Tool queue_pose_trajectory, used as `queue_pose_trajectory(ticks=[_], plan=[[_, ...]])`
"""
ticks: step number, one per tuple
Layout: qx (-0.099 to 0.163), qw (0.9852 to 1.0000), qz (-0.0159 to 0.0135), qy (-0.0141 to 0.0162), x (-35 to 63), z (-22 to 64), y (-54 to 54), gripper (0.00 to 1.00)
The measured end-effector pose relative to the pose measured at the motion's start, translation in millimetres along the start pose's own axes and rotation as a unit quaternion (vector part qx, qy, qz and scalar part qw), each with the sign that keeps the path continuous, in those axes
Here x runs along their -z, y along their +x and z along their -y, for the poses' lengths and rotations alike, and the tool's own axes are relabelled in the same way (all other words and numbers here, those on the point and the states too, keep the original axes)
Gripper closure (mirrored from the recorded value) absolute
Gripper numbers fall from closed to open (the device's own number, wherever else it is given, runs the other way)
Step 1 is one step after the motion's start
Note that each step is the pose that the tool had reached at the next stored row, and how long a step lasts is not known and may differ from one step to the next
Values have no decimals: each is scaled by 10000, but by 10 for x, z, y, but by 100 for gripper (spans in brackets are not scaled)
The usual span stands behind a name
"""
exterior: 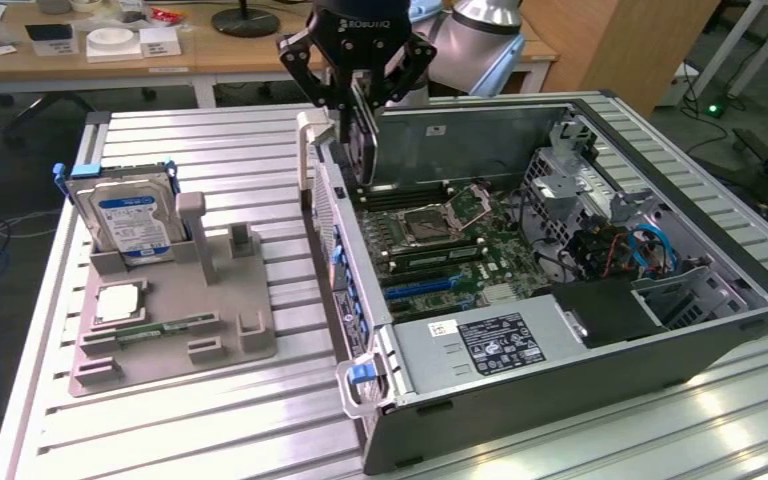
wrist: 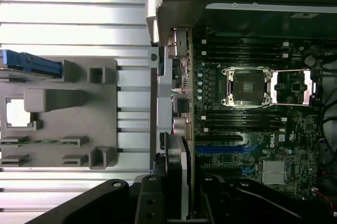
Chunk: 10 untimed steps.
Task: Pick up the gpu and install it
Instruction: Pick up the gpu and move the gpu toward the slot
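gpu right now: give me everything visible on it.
The gpu is a thin, dark card seen nearly edge-on, with a pale metallic strip along one side. It hangs upright, long side vertical, clamped at its upper part by the gripper. It sits above the open computer case, near the wall on the exterior view's left, over the motherboard, not seated in a slot.

Black linkage pincer (exterior: pixel 364 100) with white lettering, on a silver-grey arm (exterior: pixel 478 45).
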State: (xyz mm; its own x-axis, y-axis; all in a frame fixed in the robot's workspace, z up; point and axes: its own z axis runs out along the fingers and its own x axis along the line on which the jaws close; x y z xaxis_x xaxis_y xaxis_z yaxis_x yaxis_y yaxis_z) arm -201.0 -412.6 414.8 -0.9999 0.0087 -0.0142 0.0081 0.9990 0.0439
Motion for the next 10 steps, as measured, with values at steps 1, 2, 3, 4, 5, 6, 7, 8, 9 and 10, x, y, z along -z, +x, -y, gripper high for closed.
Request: queue_pose_trajectory(ticks=[1, 2, 3, 4, 5, 6, 7, 8, 9, 10], plan=[[0, 10000, 0, 0, 0, 0, -13, 72], [0, 10000, 0, 0, 0, 0, -25, 72], [0, 10000, 0, 0, -1, 0, -38, 72], [0, 10000, 0, 0, -1, 0, -51, 72], [0, 10000, 0, 1, -1, -1, -64, 72], [0, 10000, 0, 0, -1, -1, -76, 72], [0, 10000, 0, 0, -2, -1, -88, 72], [0, 10000, 0, 0, -2, -1, -101, 72], [0, 10000, 0, 0, -2, -1, -116, 72], [0, 10000, 0, 0, -2, -1, -130, 72]])
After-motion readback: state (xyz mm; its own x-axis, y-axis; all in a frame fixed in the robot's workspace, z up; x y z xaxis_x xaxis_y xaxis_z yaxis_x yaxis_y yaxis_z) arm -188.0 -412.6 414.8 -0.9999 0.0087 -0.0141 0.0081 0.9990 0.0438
